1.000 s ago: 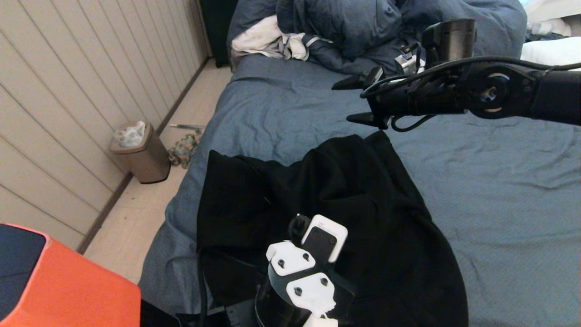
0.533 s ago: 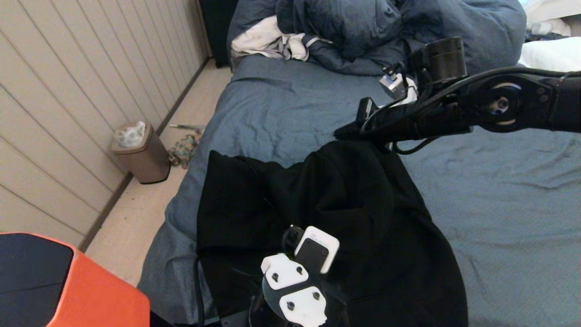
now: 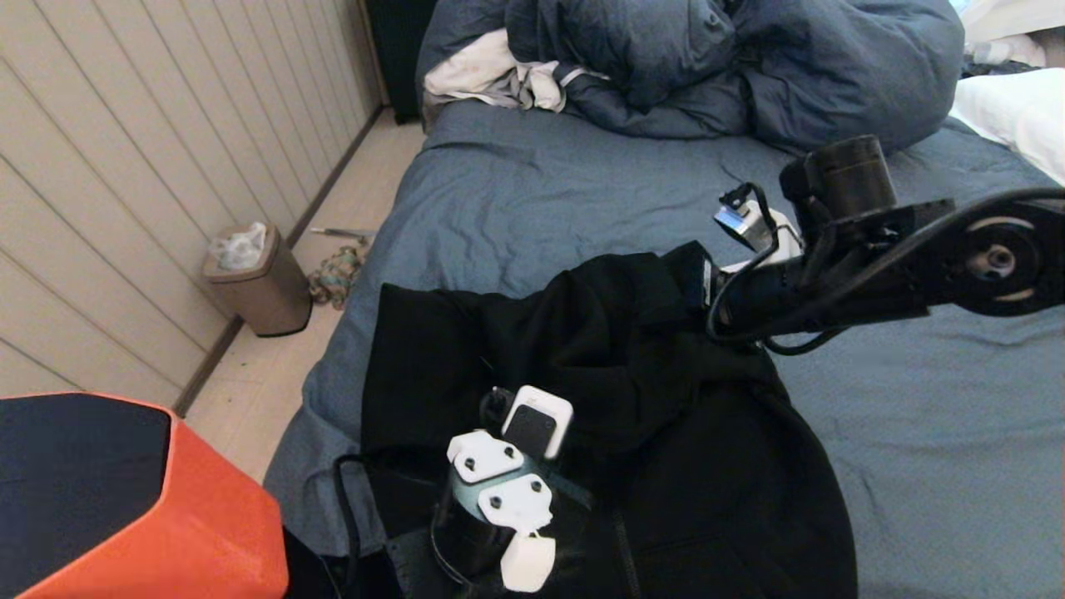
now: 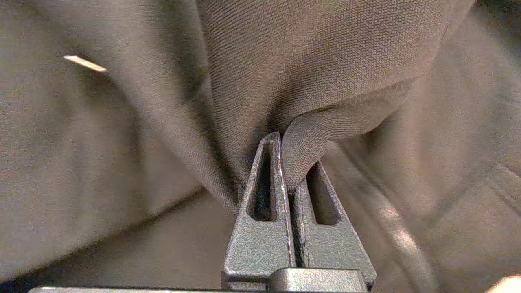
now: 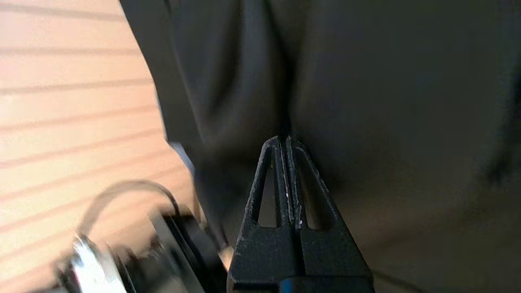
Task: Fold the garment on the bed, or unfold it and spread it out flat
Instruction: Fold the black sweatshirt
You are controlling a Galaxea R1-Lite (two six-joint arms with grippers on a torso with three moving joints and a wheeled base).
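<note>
While both arms are already on the cloth, here's my read of how this thing handles:

garment: black hooded sweatshirt (image 3: pixel 657 399), bunched in a heap on the near left part of the bed (image 3: pixel 915 433), reaching down to the near edge. Not flat, not folded, just a lumpy pile with a ridge across the middle.

left pincer: the left pincer (image 4: pixel 291 171) sits low over the middle of the heap, fingers pressed together with a rolled fold of the fabric pinched between the tips. Wrist view shows it pretty clearly.

right pincer: the right pincer (image 5: pixel 287 142) is at the far edge of the heap, tips together and buried in dark cloth. Looks like it's clamped on the garment there, since the cloth rises into a peak toward it in the head view.

feel: soft, thick, floppy. Zero stiffness, so it'll sag between the two grip points and drag whatever isn't lifted. Not fragile. Probably a bit heavy for cloth.

slip: knit surface looks grippy, but a thick roll can creep out of narrow tips if pulled hard.

where to hold: I'd say hems, shoulder seams or cuffs, edges that give a clean line. A mid-panel pinch like a random fold just makes a tent.

watch out: duvet (image 3: pixel 715 58) and the pale cloth (image 3: pixel 491 71) are well apart at the far end, so no snagging there.
</note>
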